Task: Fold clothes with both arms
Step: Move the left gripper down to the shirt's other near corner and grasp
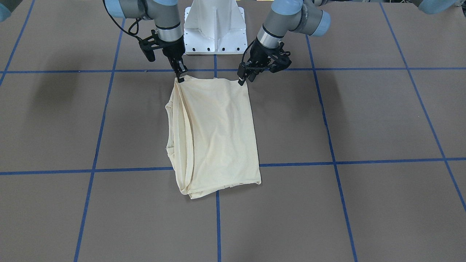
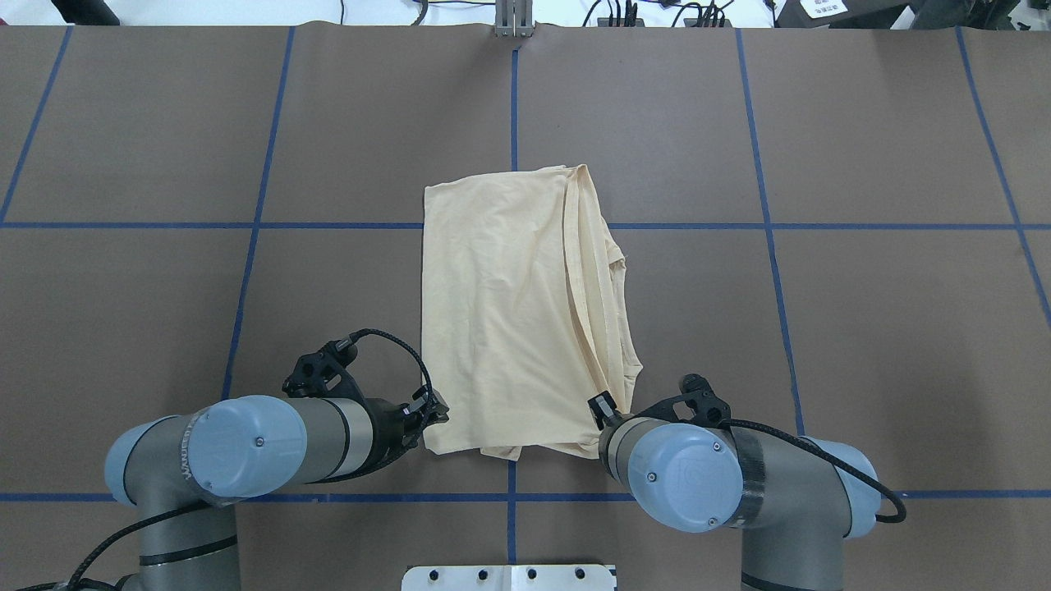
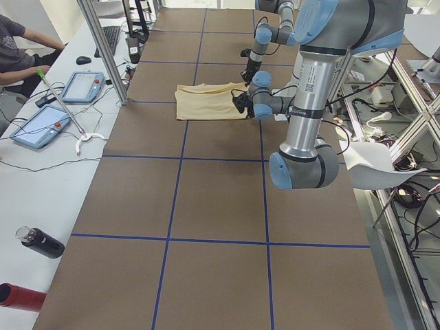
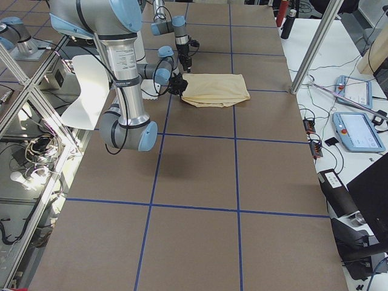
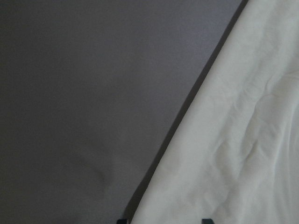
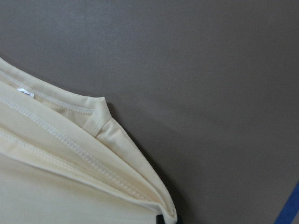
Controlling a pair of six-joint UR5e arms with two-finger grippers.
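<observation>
The front-facing camera is looking steeply down from across the counter point(image 1: 364, 120), facing the white pedestal point(image 1: 214, 29) at the far side. The overhead camera is looking forward and down from behind the robot. Two side cameras are looking along the counter from its left and right ends, farther back. Both wrist cameras are sitting close over the T-shirt point(image 5: 243, 140), which all six views are sharing.

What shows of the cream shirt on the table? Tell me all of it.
The shirt is pale cream-yellow soft knit, folded into a long rectangle lying flat on the brown table; no print shows. Stitched hems stack in layers along its edge on the robot's right. The right pincer is pinched shut on one robot-side corner; the left pincer sits open at the other.
</observation>
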